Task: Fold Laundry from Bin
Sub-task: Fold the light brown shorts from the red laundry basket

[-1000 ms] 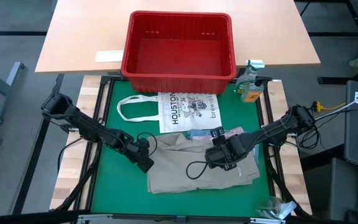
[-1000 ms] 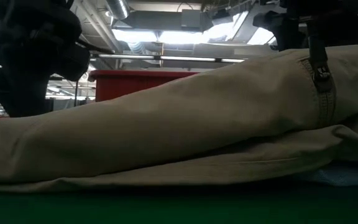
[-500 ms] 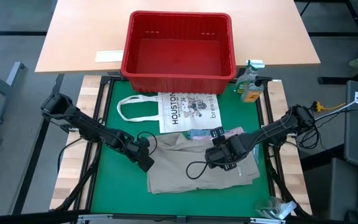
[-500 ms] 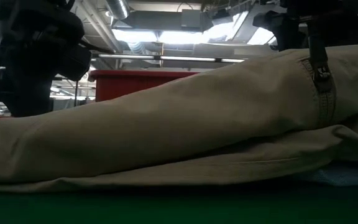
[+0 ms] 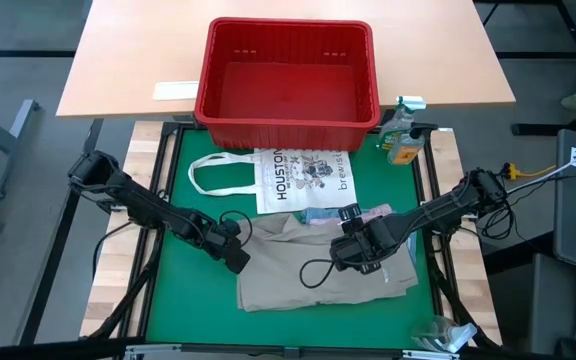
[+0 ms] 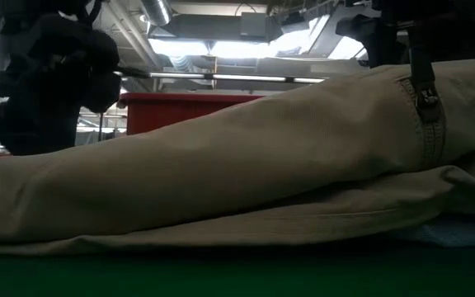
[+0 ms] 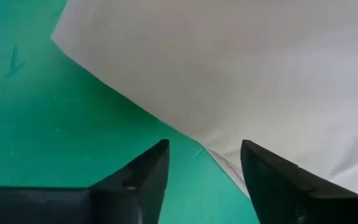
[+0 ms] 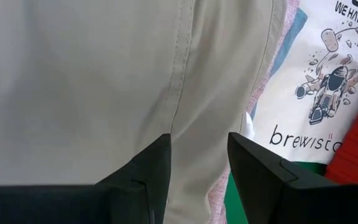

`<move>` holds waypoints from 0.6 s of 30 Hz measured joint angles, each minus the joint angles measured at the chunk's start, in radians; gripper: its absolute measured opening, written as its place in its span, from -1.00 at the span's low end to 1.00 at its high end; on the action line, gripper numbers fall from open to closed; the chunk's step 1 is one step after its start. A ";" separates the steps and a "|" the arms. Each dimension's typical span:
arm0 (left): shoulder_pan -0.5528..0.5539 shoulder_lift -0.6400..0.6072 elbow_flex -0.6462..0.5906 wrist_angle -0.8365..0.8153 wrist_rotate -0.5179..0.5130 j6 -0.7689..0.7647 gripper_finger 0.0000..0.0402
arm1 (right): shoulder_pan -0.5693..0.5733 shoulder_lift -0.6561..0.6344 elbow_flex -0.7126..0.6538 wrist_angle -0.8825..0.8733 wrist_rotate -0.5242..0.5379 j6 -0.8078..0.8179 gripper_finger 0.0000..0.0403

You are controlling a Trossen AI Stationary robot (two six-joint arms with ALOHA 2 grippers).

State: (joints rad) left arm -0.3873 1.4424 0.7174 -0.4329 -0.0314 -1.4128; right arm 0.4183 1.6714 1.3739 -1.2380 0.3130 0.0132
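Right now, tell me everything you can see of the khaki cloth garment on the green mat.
The khaki cloth garment lies folded flat on the green mat, a woven fabric with stitched seams and a zipper. It partly covers pale pink and blue pieces. The open right gripper is above its middle; the open left gripper is at its left edge.

Left gripper (image 7: 204, 171) fingers now wider apart, off the khaki garment (image 5: 308, 270).
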 joint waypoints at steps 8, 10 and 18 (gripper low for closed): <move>-0.028 0.079 0.000 0.104 -0.003 -0.002 0.09 | 0.000 0.000 0.000 -0.002 0.000 0.000 -0.20; -0.040 0.105 0.000 0.135 -0.003 -0.012 0.07 | 0.000 0.000 0.000 -0.003 0.000 0.000 -0.20; -0.071 0.168 0.006 0.155 -0.039 -0.173 0.04 | 0.000 0.000 0.000 -0.017 0.000 0.000 -0.20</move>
State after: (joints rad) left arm -0.4583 1.6100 0.7234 -0.2780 -0.0699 -1.5854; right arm 0.4183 1.6711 1.3739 -1.2550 0.3126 0.0132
